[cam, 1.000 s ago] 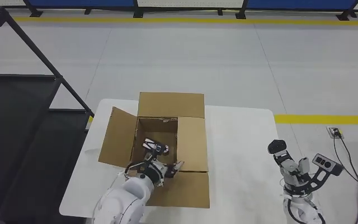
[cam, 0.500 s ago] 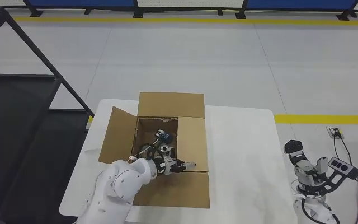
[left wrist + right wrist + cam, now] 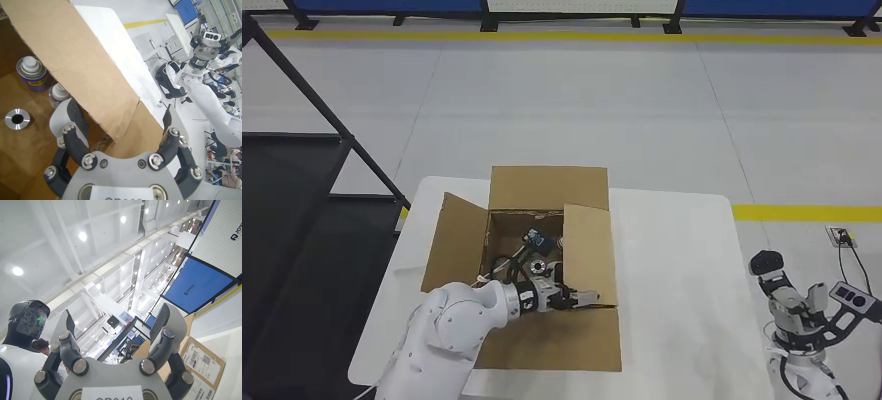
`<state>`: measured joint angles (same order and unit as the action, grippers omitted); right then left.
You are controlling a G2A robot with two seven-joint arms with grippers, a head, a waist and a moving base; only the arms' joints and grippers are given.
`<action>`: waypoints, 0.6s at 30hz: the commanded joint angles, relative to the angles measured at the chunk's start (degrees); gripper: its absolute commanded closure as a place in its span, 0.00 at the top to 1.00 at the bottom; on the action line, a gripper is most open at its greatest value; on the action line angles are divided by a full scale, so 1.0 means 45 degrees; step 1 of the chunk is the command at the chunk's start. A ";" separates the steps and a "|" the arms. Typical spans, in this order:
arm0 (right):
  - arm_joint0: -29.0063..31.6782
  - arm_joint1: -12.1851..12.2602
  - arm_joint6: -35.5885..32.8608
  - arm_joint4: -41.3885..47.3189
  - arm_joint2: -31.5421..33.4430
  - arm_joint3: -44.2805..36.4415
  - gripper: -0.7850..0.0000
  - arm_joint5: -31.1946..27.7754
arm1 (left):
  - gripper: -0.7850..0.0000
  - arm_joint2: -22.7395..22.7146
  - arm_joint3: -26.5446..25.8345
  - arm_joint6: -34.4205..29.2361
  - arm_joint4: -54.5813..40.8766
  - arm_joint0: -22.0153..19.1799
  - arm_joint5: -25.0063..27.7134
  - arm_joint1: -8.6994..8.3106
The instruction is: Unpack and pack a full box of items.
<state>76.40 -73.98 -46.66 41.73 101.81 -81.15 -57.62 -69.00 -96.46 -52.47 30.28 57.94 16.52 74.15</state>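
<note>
Left gripper fingers spread wide, straddling the side flap of the cardboard box on the table. Spray can, clear bottle and metal ring sit inside. Right gripper gapes too, tilted ceilingward beyond the table's edge.

Left tool spread wide, box flap between its fingers, spray can, bottle, metal ring beyond one finger

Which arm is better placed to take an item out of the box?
Left. The left gripper hangs open at the box, over one flap, with the spray can and bottle close by. The right gripper, also open, points up beside the table, far from the box.
</note>
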 commanded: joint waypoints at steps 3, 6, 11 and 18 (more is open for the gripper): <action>0.0019 0.0045 0.0028 0.0009 -0.0016 0.0008 1.00 -0.0028 | 1.00 0.0253 -0.0338 0.0674 0.0326 -0.0101 -0.0423 0.0025; -0.0029 0.0085 0.0090 0.0056 0.0045 0.0104 1.00 -0.0085 | 1.00 0.0750 -0.0451 0.1150 0.0543 -0.0362 -0.0873 0.0108; -0.0114 0.0159 0.0106 0.0315 0.0211 0.0274 1.00 -0.0085 | 1.00 0.1887 -0.0352 0.1933 0.0997 -0.1074 -0.1614 0.0336; -0.0246 0.0258 0.0084 0.0624 0.0434 0.0611 1.00 -0.0084 | 1.00 0.3706 0.0707 0.2459 0.1179 -0.2478 -0.1990 0.0795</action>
<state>75.40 -72.87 -46.28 44.38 103.68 -78.67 -58.00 -53.58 -94.25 -41.78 35.59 47.76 7.83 77.40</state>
